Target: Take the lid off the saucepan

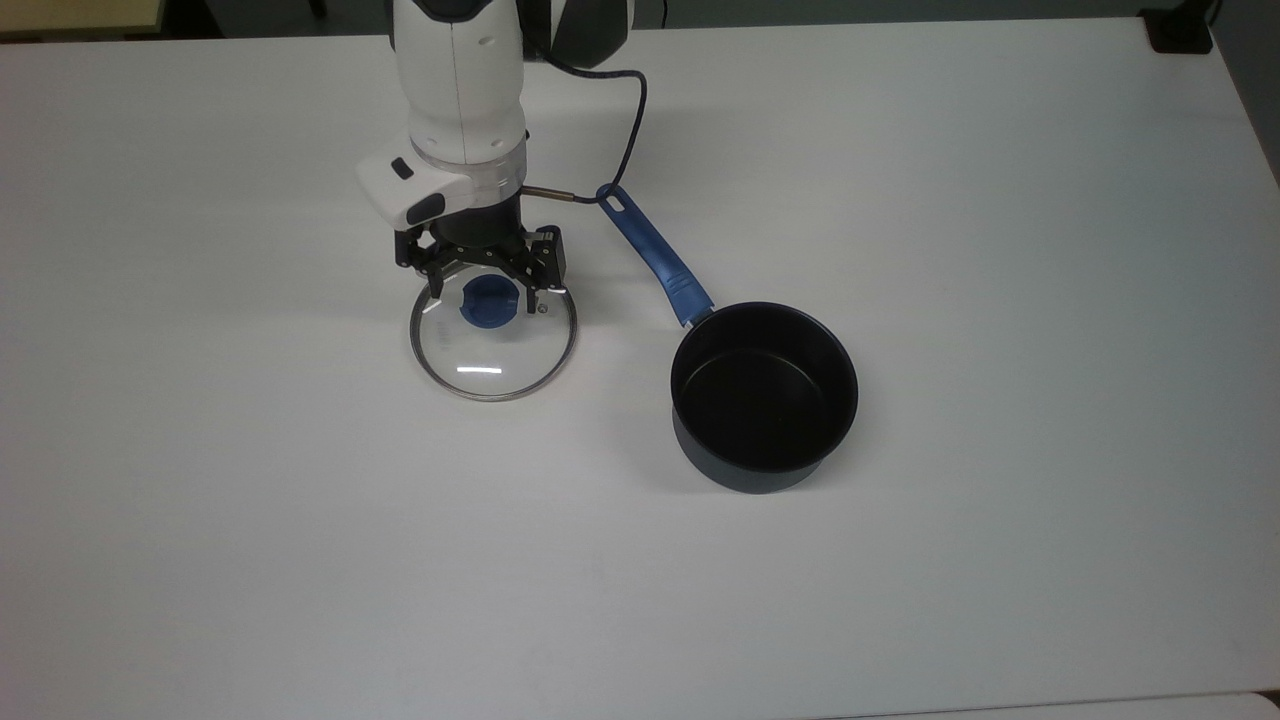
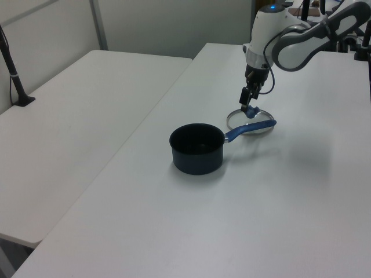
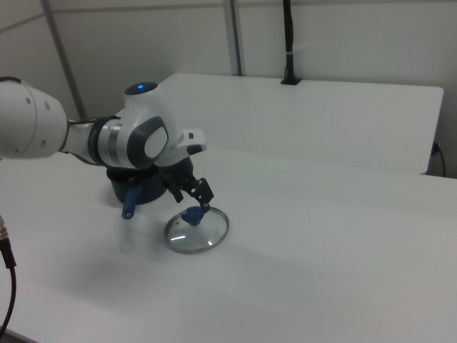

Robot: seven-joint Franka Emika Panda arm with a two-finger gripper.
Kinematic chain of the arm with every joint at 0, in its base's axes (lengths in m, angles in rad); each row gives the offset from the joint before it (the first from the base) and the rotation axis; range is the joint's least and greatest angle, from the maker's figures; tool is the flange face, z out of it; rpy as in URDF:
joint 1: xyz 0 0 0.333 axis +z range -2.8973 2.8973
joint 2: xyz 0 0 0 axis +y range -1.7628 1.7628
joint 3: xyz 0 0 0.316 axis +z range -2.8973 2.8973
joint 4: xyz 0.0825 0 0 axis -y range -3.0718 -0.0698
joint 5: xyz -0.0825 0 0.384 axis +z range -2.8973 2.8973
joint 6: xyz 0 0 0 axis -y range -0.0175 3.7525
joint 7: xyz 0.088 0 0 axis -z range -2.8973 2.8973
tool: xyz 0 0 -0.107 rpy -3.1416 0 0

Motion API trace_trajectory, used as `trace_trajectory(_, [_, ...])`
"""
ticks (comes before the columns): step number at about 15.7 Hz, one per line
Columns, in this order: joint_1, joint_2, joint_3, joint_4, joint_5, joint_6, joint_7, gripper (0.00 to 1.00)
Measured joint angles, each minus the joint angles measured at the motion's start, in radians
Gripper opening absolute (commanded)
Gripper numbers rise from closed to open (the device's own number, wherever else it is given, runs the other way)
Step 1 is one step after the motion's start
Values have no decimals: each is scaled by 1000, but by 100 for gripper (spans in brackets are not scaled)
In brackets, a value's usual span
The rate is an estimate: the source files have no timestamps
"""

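Glass lid [image 1: 493,340], round, clear, metal-rimmed, lies flat on the white table [image 1: 1000,200], black two-finger gripper [image 1: 483,290] spread wide, released above its blue knob [image 1: 488,301]. Rightward, dark saucepan [image 1: 763,395] stands uncovered. Likely fragile, slippery; knob's the grip.

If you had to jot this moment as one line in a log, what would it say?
lid: flat on table, off saucepan | claw: open over knob, released | saucepan: open, at top view's right

Bare table [image 1: 1000,250] surrounds saucepan [image 1: 764,395] (lid [image 1: 493,340] well apart).
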Motion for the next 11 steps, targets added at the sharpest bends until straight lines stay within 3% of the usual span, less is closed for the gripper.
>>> trace_trajectory(7, [11, -93, 1, 179, 0, -354, -1, 100])
trace_trajectory(9, [52, -139, -15, 210, 0, -462, -1, 100])
trace_trajectory(11, [136, -181, -74, 224, 5, -536, -1, 100])
